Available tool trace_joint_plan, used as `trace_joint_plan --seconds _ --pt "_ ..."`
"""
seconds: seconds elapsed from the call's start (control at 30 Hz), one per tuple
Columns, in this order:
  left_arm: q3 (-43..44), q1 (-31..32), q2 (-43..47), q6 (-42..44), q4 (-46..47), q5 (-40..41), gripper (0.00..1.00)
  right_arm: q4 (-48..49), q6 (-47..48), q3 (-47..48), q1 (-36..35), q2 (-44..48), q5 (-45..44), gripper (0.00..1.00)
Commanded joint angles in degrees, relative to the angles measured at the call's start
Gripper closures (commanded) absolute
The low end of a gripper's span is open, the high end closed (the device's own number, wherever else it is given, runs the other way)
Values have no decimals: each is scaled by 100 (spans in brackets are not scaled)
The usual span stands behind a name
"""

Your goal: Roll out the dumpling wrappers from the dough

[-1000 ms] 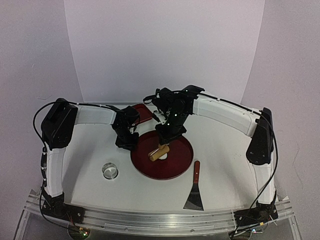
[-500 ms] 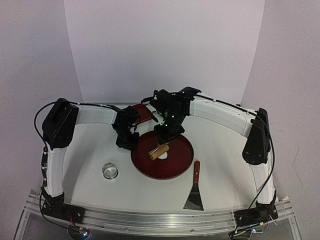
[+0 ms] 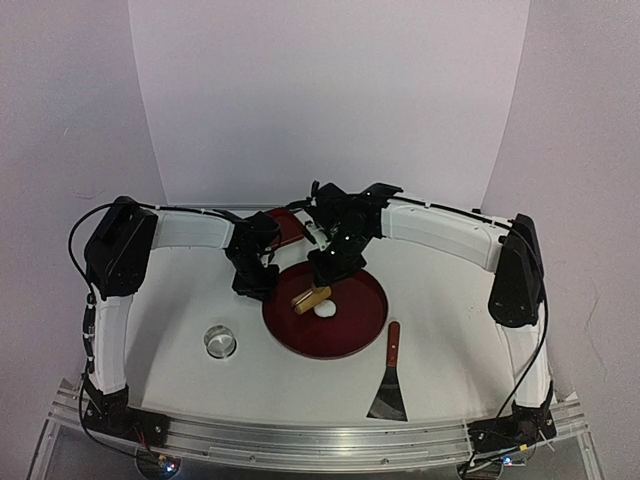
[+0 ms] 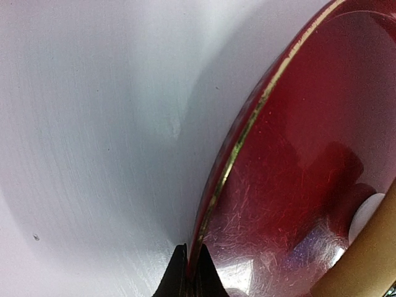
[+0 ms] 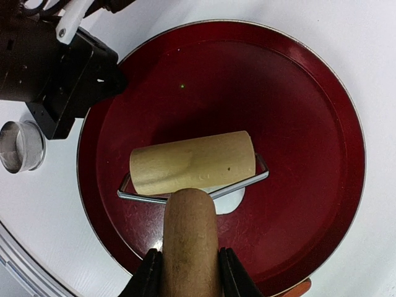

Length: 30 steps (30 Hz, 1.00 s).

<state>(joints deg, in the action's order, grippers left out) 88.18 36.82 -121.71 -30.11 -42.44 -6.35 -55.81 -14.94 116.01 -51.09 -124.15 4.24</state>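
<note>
The dough (image 3: 326, 310) is a small flat white piece on the round red tray (image 3: 360, 330), partly under the wooden roller (image 3: 311, 298). In the right wrist view the roller's drum (image 5: 193, 162) covers only part of the dough (image 5: 230, 199). My right gripper (image 5: 189, 272) is shut on the roller's brown handle (image 5: 190, 235); it also shows in the top view (image 3: 326, 272). My left gripper (image 4: 189, 278) is shut on the tray's gold-edged left rim (image 4: 247, 130), at the tray's left edge in the top view (image 3: 256, 285). No dumpling wrappers are in view.
A metal ring cutter (image 3: 219, 342) stands on the table left of the tray, also in the right wrist view (image 5: 21, 145). A scraper with a red handle (image 3: 389, 380) lies to the tray's near right. A small red square tray (image 3: 288, 225) sits behind the arms.
My right gripper has pushed the roller towards the far left of the tray, and more of the dough shows at its near side. The left gripper has not moved.
</note>
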Motion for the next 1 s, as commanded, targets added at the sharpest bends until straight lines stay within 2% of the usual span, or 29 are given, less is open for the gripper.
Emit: trace_joint_plan --seconds 0.0,0.13,0.27,0.57,0.67,0.83,0.97 --pt "62 0 -249 -33 -458 522 100 -896 28 -661 132 168 -121 100" --pt "107 0 -311 -75 -501 562 100 -895 125 -793 144 359 -117 100" --pt "194 3 -394 -144 -586 631 100 -899 256 -299 142 341 -7 100" --pt "261 1 -495 -267 -682 819 100 -1537 175 2669 144 -322 277 100" --pt "266 1 -481 -280 -679 801 100 -1839 127 2490 142 -189 181 100" --pt "262 17 -463 -258 -684 767 100 -1920 47 1243 139 382 -116 100" --pt "255 32 -452 -257 -682 767 100 -1934 8 673 148 585 -218 100"
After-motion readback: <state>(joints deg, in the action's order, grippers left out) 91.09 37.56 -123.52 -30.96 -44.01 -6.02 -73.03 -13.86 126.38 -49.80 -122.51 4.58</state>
